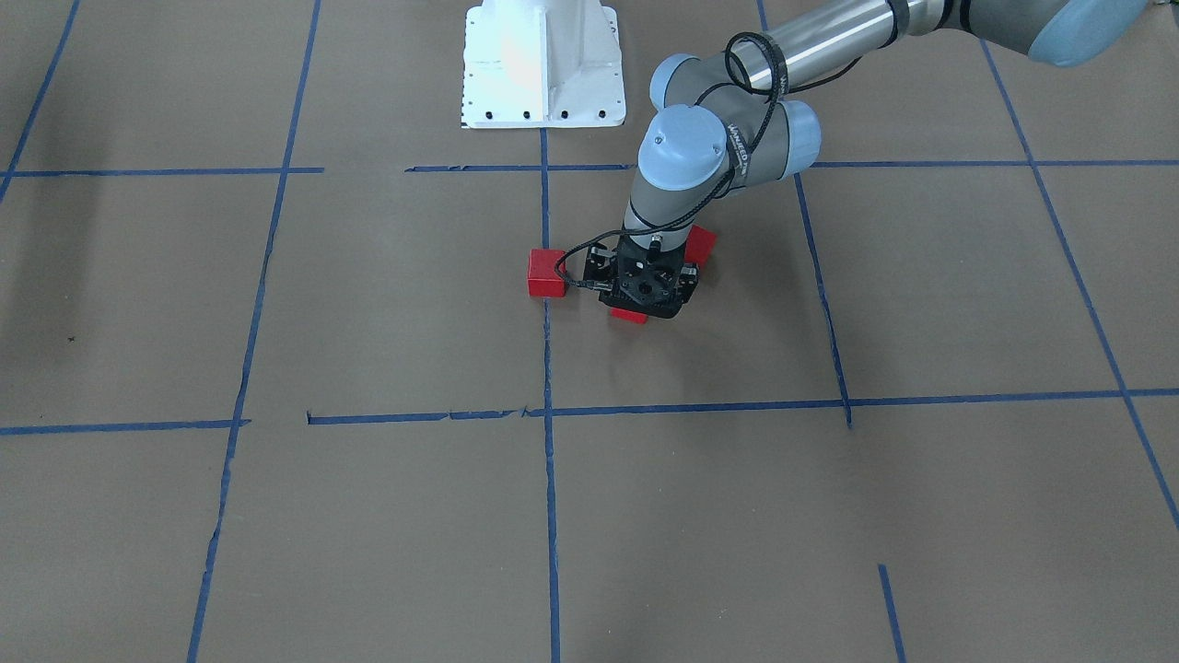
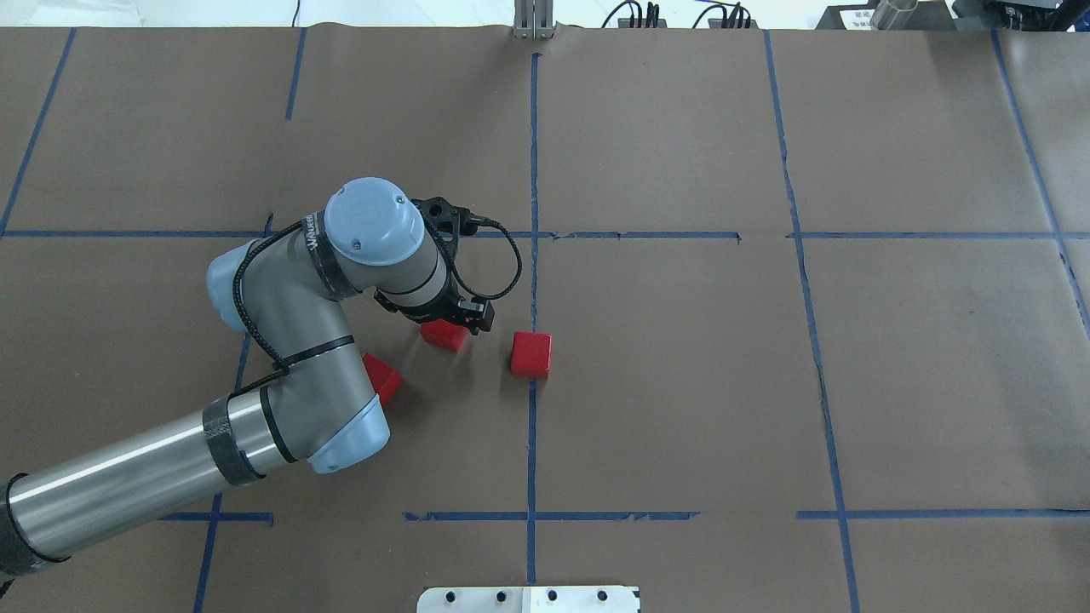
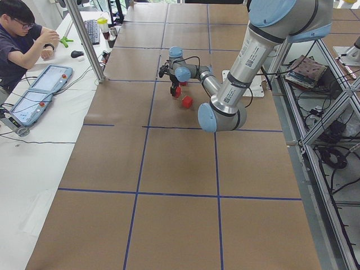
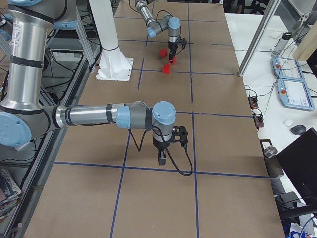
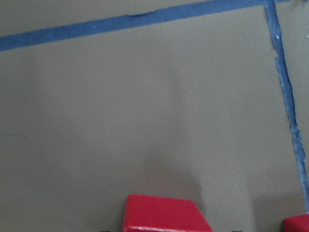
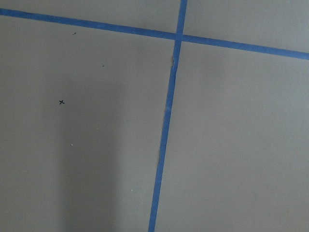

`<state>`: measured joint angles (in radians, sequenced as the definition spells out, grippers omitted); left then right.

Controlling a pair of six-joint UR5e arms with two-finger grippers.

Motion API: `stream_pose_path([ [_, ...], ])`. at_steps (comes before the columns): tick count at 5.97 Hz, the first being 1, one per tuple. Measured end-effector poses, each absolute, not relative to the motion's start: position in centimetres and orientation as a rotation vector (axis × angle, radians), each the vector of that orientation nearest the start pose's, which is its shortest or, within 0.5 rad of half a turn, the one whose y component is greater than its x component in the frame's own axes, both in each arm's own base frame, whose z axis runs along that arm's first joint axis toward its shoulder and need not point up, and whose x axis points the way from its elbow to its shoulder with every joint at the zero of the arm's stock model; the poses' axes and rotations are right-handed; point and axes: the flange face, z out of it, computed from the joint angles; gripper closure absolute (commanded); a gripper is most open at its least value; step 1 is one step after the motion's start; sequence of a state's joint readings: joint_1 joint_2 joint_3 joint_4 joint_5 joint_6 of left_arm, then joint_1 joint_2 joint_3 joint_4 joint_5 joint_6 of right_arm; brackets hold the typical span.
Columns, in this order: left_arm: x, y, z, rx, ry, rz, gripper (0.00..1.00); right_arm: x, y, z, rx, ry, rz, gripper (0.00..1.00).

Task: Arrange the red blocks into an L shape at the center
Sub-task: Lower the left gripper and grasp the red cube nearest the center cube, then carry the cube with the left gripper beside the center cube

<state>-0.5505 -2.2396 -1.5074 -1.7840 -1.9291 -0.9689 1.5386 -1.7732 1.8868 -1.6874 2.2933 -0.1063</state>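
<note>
- Currently the left pincer (image 1: 642, 296) hangs low, directly over the middle red block (image 2: 444, 335). It is not yet clenched on that block, but whether it is starting to close cannot be told.
- All three red blocks lie apart near the center (image 2: 588, 340) of the counter. A second block (image 2: 530, 354) sits on the blue tape line (image 2: 533, 170), and a third block (image 2: 383, 377) is partly hidden behind the arm.
- No L shape exists yet, so the step in hand looks like gathering.
- Next, the middle block probably needs setting flush and square against the second block.
- The right pincer (image 4: 161, 158) hovers well apart from the blocks, and its state cannot be told.
</note>
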Motion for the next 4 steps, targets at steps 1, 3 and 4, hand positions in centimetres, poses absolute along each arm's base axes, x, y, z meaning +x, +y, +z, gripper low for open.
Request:
stream_pose_path([
  [1, 56.5, -46.2, 26.6, 0.159, 0.857, 0.195, 0.38, 5.4, -40.5, 61.0, 0.023, -0.723, -0.131, 0.0],
  [3, 56.7, -46.3, 26.7, 0.151, 0.848, 0.193, 0.93, 5.4, -40.4, 61.1, 0.022, -0.723, -0.132, 0.0],
  [4, 56.6, -46.8, 25.6, 0.141, 0.832, 0.182, 0.93, 5.4, -40.4, 61.1, 0.022, -0.723, -0.132, 0.0],
])
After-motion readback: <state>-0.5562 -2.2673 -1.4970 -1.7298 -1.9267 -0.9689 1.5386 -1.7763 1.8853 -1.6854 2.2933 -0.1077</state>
